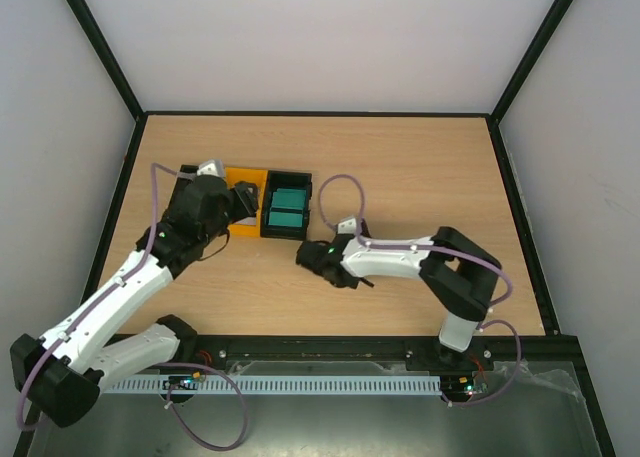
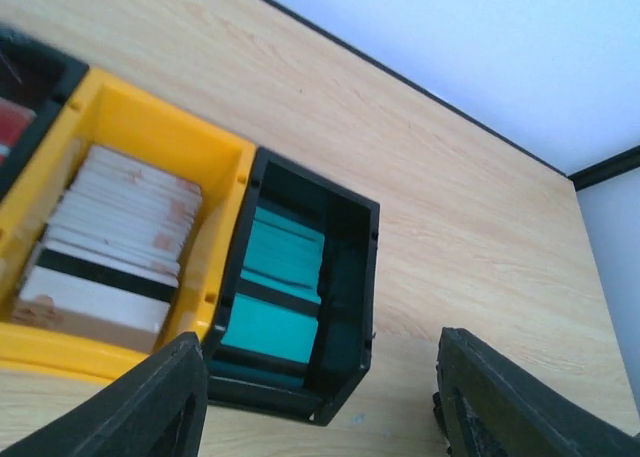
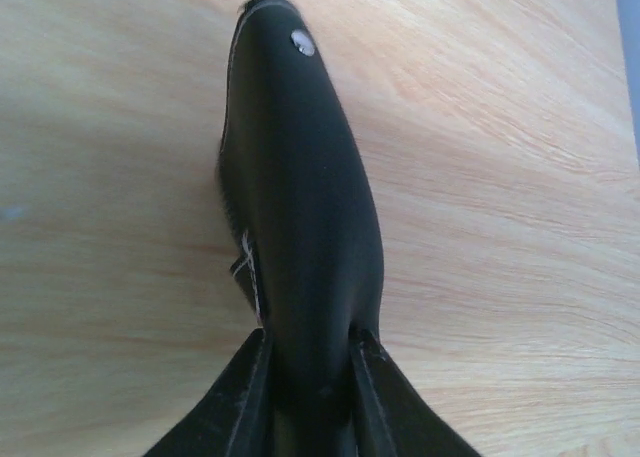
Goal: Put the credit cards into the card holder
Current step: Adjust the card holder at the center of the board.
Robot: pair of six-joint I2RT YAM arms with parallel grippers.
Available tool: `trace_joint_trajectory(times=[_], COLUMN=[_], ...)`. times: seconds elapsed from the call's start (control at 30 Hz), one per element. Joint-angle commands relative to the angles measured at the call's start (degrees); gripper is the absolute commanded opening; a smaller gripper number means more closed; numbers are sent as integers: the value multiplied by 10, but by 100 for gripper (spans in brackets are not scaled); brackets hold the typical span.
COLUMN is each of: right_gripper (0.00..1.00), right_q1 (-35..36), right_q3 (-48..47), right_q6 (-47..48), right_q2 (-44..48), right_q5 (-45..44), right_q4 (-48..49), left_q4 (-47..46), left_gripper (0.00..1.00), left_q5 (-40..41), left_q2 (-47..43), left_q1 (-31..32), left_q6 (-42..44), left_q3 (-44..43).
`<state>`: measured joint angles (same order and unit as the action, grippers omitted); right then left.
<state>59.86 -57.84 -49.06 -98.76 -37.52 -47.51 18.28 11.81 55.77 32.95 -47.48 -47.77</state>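
Looking down from the top camera, I saw the left gripper [image 1: 245, 202] over the yellow bin [image 1: 243, 180], beside the black bin [image 1: 300, 182] of teal credit cards [image 1: 286, 207]. The right gripper [image 1: 310, 259] sat low on the desk [image 1: 420, 167], near that black bin. On the left wrist, the jaws stood wide and bare, and white striped cards [image 2: 110, 237] filled the yellow bin. On the right wrist, the jaws were clamped narrow on the card holder [image 3: 300, 197], which blocked much of the desk ahead.

Yellow bin [image 2: 160, 127] right beside a black bin [image 2: 345, 277] on wooden table [image 2: 450, 207]
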Motion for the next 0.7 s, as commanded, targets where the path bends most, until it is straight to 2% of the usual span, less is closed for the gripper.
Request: trace_joint_trajectory(times=[0.0, 0.2, 0.3, 0.33, 0.5, 0.67], right_gripper=[21, 42, 53, 54, 55, 55], right_q1=[67, 126, 127, 128, 106, 14], right_q3=[-50, -96, -78, -72, -30, 60], right_q6=[-13, 43, 43, 41, 15, -6], right_q2=[-52, -53, -18, -6, 71, 162], right_q5=[-9, 185, 269, 280, 269, 255], right_q4=[-43, 73, 144, 158, 196, 212], left_q4=[89, 115, 115, 122, 140, 118], left_gripper=[65, 78, 92, 99, 100, 100], left_q5=[-40, -73, -78, -61, -19, -135], left_q2=[-2, -9, -14, -17, -36, -37], left_q1=[-42, -71, -78, -81, -126, -154], left_q6=[70, 89, 108, 112, 124, 141], left_q3=[-57, -95, -97, -99, -96, -84])
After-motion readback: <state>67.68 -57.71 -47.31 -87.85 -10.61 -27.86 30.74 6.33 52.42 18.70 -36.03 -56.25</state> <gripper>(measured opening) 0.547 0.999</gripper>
